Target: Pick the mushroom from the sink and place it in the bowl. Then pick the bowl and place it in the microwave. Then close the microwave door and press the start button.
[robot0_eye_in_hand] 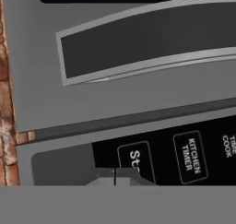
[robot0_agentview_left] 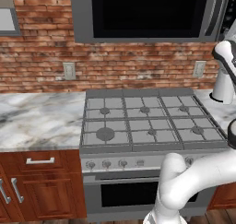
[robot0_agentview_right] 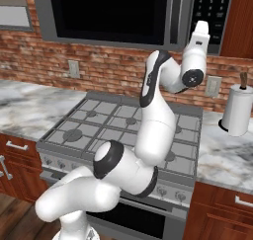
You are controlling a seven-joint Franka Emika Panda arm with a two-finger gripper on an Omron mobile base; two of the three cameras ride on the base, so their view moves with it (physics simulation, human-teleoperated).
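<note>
Two dark fingertips of the gripper (robot0_eye_in_hand: 115,176) are pressed together with nothing between them, right at the start button (robot0_eye_in_hand: 136,161) on the microwave (robot0_agentview_right: 118,14) control strip (the label reads partly, beside "KITCHEN TIMER"). The microwave door (robot0_agentview_left: 147,13) is closed above the stove (robot0_agentview_left: 143,121), its curved grey handle (robot0_eye_in_hand: 152,43) close to the hand. A paper towel roll (robot0_agentview_right: 237,109) stands on the table (robot0_agentview_left: 39,119).

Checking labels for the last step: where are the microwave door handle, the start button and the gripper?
microwave door handle (robot0_eye_in_hand: 152,41), hand view, dark curved middle.
start button (robot0_eye_in_hand: 136,159), hand view, its lettering.
gripper (robot0_eye_in_hand: 115,176), hand view, between the shut tips.
</note>
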